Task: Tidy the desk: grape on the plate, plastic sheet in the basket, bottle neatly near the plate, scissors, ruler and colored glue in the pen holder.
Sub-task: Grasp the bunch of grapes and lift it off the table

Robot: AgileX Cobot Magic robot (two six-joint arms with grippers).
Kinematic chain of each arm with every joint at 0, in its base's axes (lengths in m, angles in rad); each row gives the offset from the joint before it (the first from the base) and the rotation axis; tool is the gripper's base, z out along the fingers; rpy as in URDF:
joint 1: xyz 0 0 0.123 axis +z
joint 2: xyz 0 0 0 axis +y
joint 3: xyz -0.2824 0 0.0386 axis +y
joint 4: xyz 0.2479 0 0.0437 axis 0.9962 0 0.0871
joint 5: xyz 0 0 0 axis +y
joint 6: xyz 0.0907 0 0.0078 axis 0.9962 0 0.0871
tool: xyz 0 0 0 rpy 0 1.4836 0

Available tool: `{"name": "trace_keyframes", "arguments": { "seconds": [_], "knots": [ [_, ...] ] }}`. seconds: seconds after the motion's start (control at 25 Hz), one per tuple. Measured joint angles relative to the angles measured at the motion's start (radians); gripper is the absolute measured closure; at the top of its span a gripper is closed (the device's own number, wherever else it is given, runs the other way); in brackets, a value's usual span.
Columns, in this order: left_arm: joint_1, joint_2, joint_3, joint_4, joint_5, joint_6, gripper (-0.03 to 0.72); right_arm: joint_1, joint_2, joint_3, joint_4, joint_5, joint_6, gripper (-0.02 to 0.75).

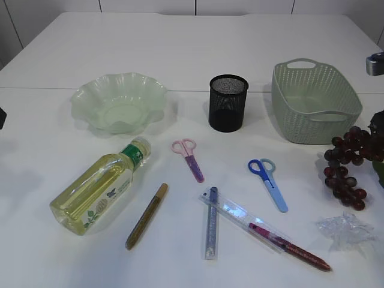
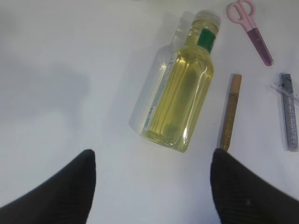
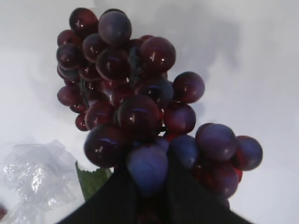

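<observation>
My right gripper (image 3: 149, 186) is shut on a bunch of dark red grapes (image 3: 135, 102), which shows at the far right of the exterior view (image 1: 347, 171). The crumpled clear plastic sheet (image 1: 345, 229) lies just in front of it. The bottle (image 1: 102, 186) of yellow liquid lies on its side at the front left. My left gripper (image 2: 152, 172) stands open high above the table, well to the left of the bottle. Pink scissors (image 1: 189, 158), blue scissors (image 1: 268, 183), a clear ruler (image 1: 246, 219) and gold (image 1: 147, 216), silver (image 1: 211, 225) and red (image 1: 294, 247) glue pens lie on the table.
At the back stand the green wavy plate (image 1: 120, 102), the black mesh pen holder (image 1: 228, 102) and the green basket (image 1: 315, 102), all three with nothing in them. A green leaf (image 3: 91, 179) shows under the grapes.
</observation>
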Motion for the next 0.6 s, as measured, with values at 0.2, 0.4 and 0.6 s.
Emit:
{"name": "trace_keyframes", "arguments": {
  "seconds": [0.2, 0.4, 0.6],
  "knots": [
    [0.000, 0.000, 0.000, 0.000, 0.002, 0.000, 0.130, 0.000, -0.097, 0.000, 0.011, 0.022, 0.000, 0.657],
    [0.000, 0.000, 0.000, 0.000, 0.002, 0.000, 0.130, 0.000, -0.194, 0.002, 0.031, 0.038, 0.000, 0.657],
    [0.000, 0.000, 0.000, 0.000, 0.002, 0.000, 0.130, 0.000, -0.279, 0.002, 0.062, 0.043, 0.000, 0.657]
  ]
}}
